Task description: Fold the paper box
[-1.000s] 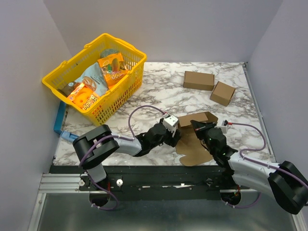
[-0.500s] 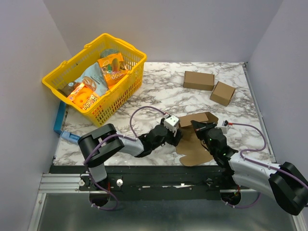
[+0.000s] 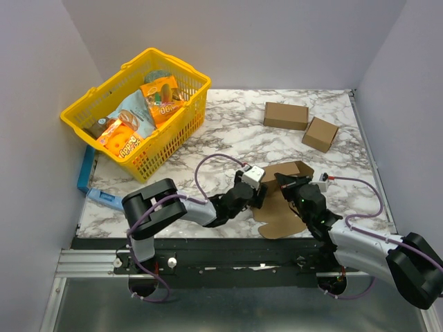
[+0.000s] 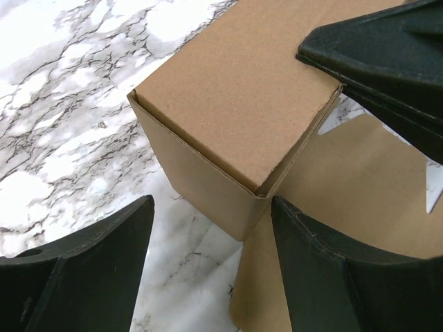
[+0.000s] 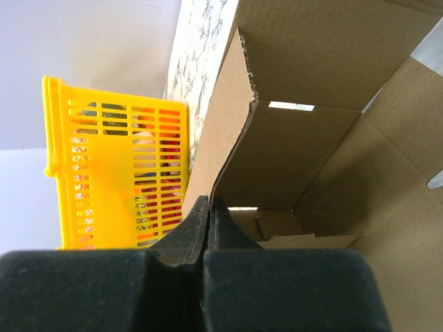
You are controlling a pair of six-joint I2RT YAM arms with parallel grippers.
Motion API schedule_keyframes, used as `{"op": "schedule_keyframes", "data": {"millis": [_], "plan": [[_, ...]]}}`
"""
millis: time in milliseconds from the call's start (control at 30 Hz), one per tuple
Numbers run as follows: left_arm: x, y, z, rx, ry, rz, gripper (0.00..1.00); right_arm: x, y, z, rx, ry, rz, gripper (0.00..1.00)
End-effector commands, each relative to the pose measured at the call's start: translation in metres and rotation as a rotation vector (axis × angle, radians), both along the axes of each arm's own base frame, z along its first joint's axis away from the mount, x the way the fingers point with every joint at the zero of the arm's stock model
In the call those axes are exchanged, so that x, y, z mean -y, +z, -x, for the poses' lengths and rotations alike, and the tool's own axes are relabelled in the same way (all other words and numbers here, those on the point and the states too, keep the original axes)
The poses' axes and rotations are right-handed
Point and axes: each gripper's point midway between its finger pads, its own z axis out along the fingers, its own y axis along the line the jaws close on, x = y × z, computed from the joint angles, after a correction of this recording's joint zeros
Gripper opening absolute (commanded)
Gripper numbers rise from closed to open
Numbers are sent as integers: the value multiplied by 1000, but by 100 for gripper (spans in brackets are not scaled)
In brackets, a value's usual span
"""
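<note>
One paper box (image 3: pixel 282 213) wall sits pinched in the right hand (image 5: pixel 209 211)

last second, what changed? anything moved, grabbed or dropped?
The left claw, open, slid right until it straddles a corner of the paper box; nothing gripped or released. Unchanged: right claw shut on the box's raised wall, box in place, long cuboid, squarish cuboid and basket too.
</note>
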Motion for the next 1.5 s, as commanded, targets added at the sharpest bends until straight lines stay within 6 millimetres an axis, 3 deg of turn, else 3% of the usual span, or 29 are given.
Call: {"op": "schedule_keyframes", "data": {"millis": [0, 333, 700, 1067, 1333, 1467], "plan": [[-19, -9, -16, 17, 164, -55, 77, 19, -48, 14, -121, -18, 173, 5], [-28, -26, -18, 27, 200, -139, 77, 20, -41, 14, -134, -25, 174, 5], [-12, -14, -24, 60, 185, -116, 76, 18, -48, 15, -156, -16, 176, 5], [-1, -9, -35, 62, 234, -78, 68, 17, -50, 16, -161, -11, 175, 5], [-18, -8, -47, 69, 389, -76, 53, 16, -50, 16, -164, -7, 174, 5], [-35, -8, -54, 92, 503, -94, 53, 17, -50, 16, -167, -9, 179, 4]]}}
